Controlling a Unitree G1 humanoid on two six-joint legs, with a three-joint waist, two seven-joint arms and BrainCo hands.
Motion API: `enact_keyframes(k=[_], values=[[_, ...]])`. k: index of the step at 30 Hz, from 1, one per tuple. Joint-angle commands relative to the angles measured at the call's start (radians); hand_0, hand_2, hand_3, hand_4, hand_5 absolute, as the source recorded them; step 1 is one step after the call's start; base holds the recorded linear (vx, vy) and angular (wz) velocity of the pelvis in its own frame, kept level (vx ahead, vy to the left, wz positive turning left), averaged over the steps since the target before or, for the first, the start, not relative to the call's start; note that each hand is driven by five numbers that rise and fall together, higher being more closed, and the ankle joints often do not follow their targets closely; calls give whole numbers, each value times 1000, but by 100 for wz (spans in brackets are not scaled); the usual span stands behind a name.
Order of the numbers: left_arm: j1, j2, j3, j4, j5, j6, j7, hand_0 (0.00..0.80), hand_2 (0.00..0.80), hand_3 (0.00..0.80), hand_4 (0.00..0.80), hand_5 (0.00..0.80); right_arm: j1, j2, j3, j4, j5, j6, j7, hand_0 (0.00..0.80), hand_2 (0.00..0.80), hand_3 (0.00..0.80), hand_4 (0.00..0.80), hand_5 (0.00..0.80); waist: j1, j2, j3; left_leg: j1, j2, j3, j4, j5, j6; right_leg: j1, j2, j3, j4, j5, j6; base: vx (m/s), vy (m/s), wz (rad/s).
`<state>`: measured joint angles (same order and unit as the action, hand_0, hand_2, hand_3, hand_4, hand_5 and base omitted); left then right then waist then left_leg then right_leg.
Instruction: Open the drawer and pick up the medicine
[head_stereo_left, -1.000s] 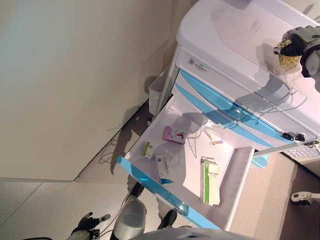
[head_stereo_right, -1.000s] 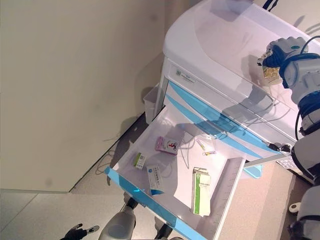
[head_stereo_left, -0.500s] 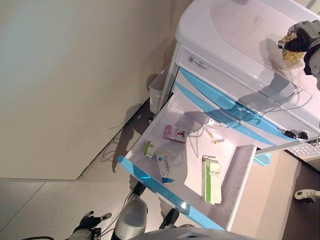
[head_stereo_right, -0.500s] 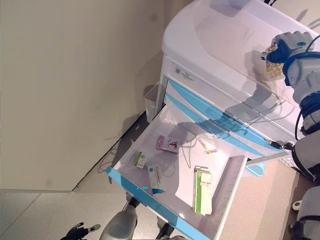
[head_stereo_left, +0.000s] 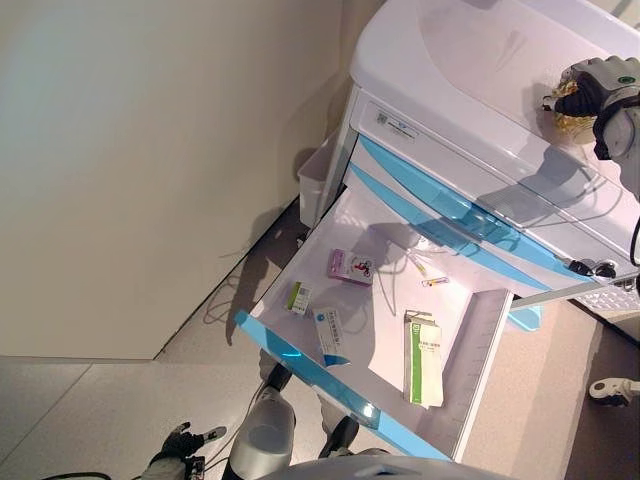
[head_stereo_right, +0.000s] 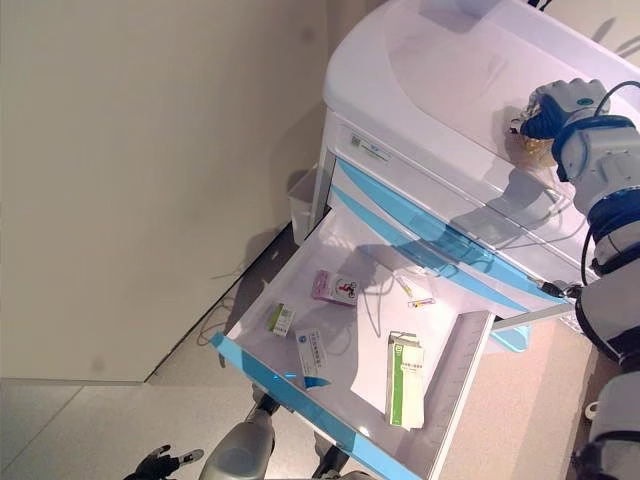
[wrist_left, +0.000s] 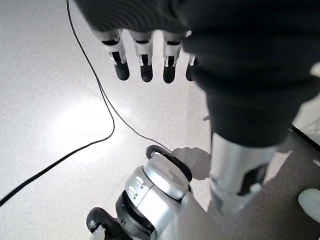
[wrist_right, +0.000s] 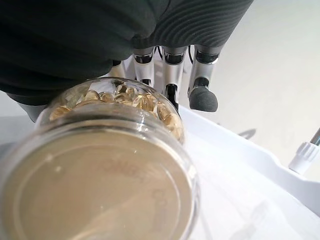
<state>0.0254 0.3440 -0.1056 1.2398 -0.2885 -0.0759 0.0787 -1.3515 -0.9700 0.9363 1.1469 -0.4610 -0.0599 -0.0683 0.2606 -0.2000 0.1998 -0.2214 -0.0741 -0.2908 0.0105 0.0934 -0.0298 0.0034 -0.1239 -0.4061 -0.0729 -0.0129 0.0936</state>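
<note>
Item: medicine jar (wrist_right: 105, 165), clear, filled with amber capsules. Location: in the right hand (head_stereo_right: 560, 105), over the white top of the cart (head_stereo_left: 450, 60), towards its right end. The right wrist view shows the hand's fingers (wrist_right: 172, 75) curled round the jar's body, with the jar's flat end facing the camera. Whether the jar rests on the cart top or sits just above it cannot be told.

Orientation: the jar's long axis runs along the hand, its flat end toward the wrist. Which end is lid and which is base cannot be told.

Item: drawer (head_stereo_left: 300, 355), blue-fronted, pulled well out below the cart top. Contents: a pink packet (head_stereo_left: 349, 266), a small green box (head_stereo_left: 297, 298), a white and blue box (head_stereo_left: 328, 335), a long white and green box (head_stereo_left: 421, 358), and some small slim items near the back, too small to identify.

Item: left hand (wrist_left: 150, 55), idle, low beside the robot over the floor, fingers straight and apart, holding nothing.

Step in hand, by judgement: drawer opening done, medicine taken up; the task looks at or near its end. The next move calls for a steady hold and, if the jar is to be set down, a level descent onto bare cart top before the fingers ease off.
</note>
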Motion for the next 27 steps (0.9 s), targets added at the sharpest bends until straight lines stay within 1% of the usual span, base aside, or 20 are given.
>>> enact_keyframes(k=[1, 5, 6, 7, 10, 17, 18, 19, 21, 23, 25, 27], values=[[21, 6, -1, 11, 14, -10, -2, 0, 0, 0, 0, 0, 0, 10, 20, 12, -11, 9, 9, 800, 800, 800, 800, 800, 0, -10, 5, 14, -18, 25, 13, -60, 13, -101, -72, 17, 92, 96, 67, 0, 0, 0], [23, 7, 0, 12, 17, -12, -3, 0, 0, 0, 0, 0, 8, 17, 15, 5, -10, 6, 13, 800, 800, 800, 800, 800, 1, -8, 6, 14, -20, 27, 14, -61, 15, -102, -73, 17, 92, 98, 67, 0, 0, 0], [23, 7, 1, 11, 19, -13, -2, 0, 0, 0, 0, 0, 7, 20, 12, 7, -10, 7, 13, 201, 201, 201, 201, 201, 1, -6, 7, 15, -20, 26, 13, -61, 15, -101, -74, 17, 92, 99, 68, 0, 0, 0], [23, 7, 0, 10, 19, -13, -2, 0, 0, 0, 0, 0, 5, 19, 10, 9, -9, 8, 10, 0, 0, 0, 0, 0, 1, -5, 6, 15, -20, 27, 14, -61, 15, -101, -74, 17, 92, 99, 68, 0, 0, 0], [24, 6, -4, 8, 22, -14, -2, 0, 0, 0, 0, 0, 4, 19, -1, 19, 1, 10, 2, 0, 0, 0, 0, 0, -1, -4, 5, 17, -22, 27, 14, -62, 15, -101, -75, 16, 94, 99, 68, 0, 0, 0], [17, 8, -4, 13, 29, -14, 5, 0, 0, 0, 0, 0, -6, 5, -66, 31, 68, 21, -54, 0, 0, 0, 0, 0, -7, -3, 0, 20, -22, 29, 18, -66, 17, -97, -75, 17, 95, 97, 69, 0, 0, 0], [16, 7, -3, 10, 27, -15, 8, 0, 0, 0, 0, 0, -5, 4, -92, 33, 103, 22, -64, 0, 0, 0, 0, 0, -8, -1, -1, 20, -21, 29, 18, -66, 18, -97, -74, 17, 95, 97, 69, 0, 0, 0], [14, 6, -2, 11, 25, -17, 14, 0, 0, 0, 0, 0, 4, 10, -161, 35, 192, 20, -84, 0, 0, 0, 0, 0, -7, 1, 0, 27, -19, 31, 18, -70, 18, -92, -72, 19, 96, 94, 68, 0, 0, 0], [14, 7, -3, 11, 25, -17, 14, 0, 0, 0, 0, 0, 5, 9, -162, 35, 192, 20, -84, 0, 0, 0, 0, 0, -10, 0, -3, 22, -21, 29, 18, -67, 19, -95, -74, 17, 95, 96, 69, 0, 0, 0], [15, 6, -3, 12, 22, -19, 19, 0, 0, 0, 0, 0, -8, 13, -194, 51, 236, 20, -110, 0, 0, 0, 0, 0, -12, 3, -7, 25, -22, 32, 18, -69, 19, -93, -74, 15, 94, 95, 69, 0, 0, 0], [11, 3, -7, 11, 21, -19, 22, 0, 0, 0, 0, 0, -11, 6, -245, 46, 303, 16, -144, 0, 0, 0, 0, 0, -16, 6, -10, 26, -21, 33, 20, -70, 20, -91, -74, 16, 95, 94, 70, 0, 0, 0], [12, 1, -6, 6, 20, -20, 27, 0, 0, 0, 0, 0, -4, 0, -323, 24, 388, 6, -200, 0, 0, 0, 0, 0, -17, 13, -12, 34, -19, 36, 21, -76, 19, -84, -70, 20, 95, 89, 69, 0, 0, 0]])
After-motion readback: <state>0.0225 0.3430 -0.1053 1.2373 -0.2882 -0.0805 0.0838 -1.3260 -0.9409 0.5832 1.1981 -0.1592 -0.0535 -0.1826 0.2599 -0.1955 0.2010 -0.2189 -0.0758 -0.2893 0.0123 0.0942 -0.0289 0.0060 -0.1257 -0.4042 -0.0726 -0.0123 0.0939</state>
